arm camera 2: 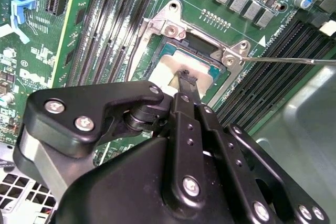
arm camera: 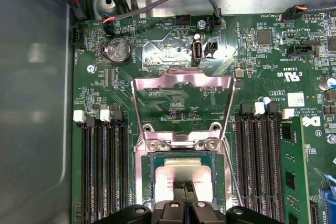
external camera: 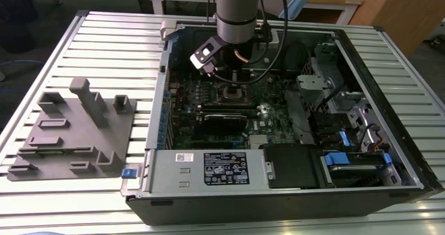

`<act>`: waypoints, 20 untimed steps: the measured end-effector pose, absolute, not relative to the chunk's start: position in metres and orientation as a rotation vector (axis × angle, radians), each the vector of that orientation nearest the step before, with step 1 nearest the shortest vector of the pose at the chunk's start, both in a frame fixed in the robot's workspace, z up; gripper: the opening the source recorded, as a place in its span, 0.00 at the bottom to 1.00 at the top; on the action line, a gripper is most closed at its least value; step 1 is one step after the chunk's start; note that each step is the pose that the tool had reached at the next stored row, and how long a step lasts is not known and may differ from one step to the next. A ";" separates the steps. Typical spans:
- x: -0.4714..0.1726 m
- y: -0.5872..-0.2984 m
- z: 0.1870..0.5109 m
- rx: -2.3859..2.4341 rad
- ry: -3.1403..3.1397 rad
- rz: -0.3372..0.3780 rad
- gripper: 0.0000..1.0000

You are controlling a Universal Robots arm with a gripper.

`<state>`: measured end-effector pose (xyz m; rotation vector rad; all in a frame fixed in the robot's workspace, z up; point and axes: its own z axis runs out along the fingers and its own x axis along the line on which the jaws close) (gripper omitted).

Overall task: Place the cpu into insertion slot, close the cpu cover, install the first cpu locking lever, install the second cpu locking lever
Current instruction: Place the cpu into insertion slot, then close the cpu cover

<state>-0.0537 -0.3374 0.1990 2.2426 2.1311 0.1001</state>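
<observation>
The gripper (arm camera: 184, 187) has its fingertips (arm camera: 179, 188) drawn together with nothing between them, resting closed on the silvery top of the chip (arm camera: 173, 171). In the second wrist view one black fingertip (arm camera 2: 187, 78) touches the chip near its middle. The chip lies flat inside the square socket (arm camera: 151, 182), so it is already seated.

Just past the socket, the cover (arm camera: 184, 80) stands swung up on its hinge, and the green board (arm camera: 252, 77) shows through its window. The cover is not yet closed. A thin wire lever (arm camera: 231, 178) runs along one side of the socket and is not latched down over the cover. Banks of long black memory slots (arm camera: 102, 171) flank the socket on both sides, and a round coin battery (arm camera: 118, 52) sits farther off on the board.

In the exterior view the arm (external camera: 236, 11) comes down into the open computer case (external camera: 278, 201) from twelve o'clock, over the socket. A black card (external camera: 222, 123) lies at six o'clock from the socket. A grey moulded block (external camera: 76, 131) rests on the slatted table (external camera: 104, 42), at nine o'clock from the case and close beside it
</observation>
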 end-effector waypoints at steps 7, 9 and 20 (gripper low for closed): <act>-0.054 -0.337 0.205 2.243 2.131 0.101 0.11; -0.054 -0.337 0.208 2.243 2.131 0.101 0.11; -0.054 -0.337 0.215 2.243 2.131 0.101 0.11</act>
